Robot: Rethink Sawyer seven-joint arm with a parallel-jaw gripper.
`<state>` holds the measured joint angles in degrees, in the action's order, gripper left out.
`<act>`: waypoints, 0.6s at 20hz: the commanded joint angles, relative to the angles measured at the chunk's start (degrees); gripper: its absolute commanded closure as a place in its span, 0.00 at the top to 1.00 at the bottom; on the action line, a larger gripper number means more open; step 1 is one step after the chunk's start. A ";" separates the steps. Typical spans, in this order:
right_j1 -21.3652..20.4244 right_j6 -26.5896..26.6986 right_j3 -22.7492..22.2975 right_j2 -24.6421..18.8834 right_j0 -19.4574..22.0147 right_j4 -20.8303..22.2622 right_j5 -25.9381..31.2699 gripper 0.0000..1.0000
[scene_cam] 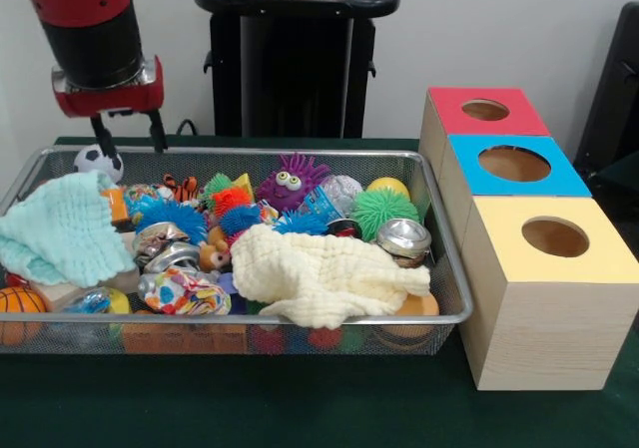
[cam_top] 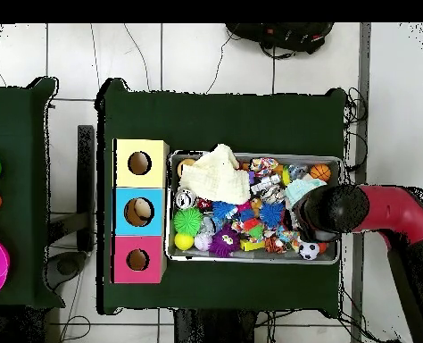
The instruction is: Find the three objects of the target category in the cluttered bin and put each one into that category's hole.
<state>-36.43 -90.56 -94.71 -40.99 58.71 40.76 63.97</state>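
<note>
Two cloths [scene_cam: 324,276] and many toys fill the mesh bin [scene_cam: 451,268]; the empty gripper [scene_cam: 129,135] hangs spread above it.

Wire-mesh metal bin [scene_cam: 444,268] – fluffy cloths [scene_cam: 319,273] – pale wooden boxes [scene_cam: 544,338]

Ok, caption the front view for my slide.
Sawyer's open gripper hovers above a toy-filled wire mesh bin beside three coloured wooden hole boxes.

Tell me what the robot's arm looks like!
The arm is a thick round tube, red on top, then black, with a silver ring and a red block at its end. Two thin black fingers stick down from the gripper.
</note>
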 commanded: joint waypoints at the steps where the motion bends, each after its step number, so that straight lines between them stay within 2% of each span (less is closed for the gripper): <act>1: -5.79 3.70 -16.27 -0.70 -0.81 2.32 -10.10 1.00; 4: -6.17 1.53 -16.72 -0.01 -2.02 3.12 -12.83 1.00; 5: -4.82 0.39 -15.38 1.04 -3.22 3.91 -13.28 1.00; 9: 5.37 -1.12 -6.77 4.28 -6.91 7.26 -17.89 1.00; 12: 9.18 -2.61 -2.82 6.43 -8.81 6.93 -19.43 1.00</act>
<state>-36.51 -90.56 -101.55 -38.93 53.31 42.73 50.73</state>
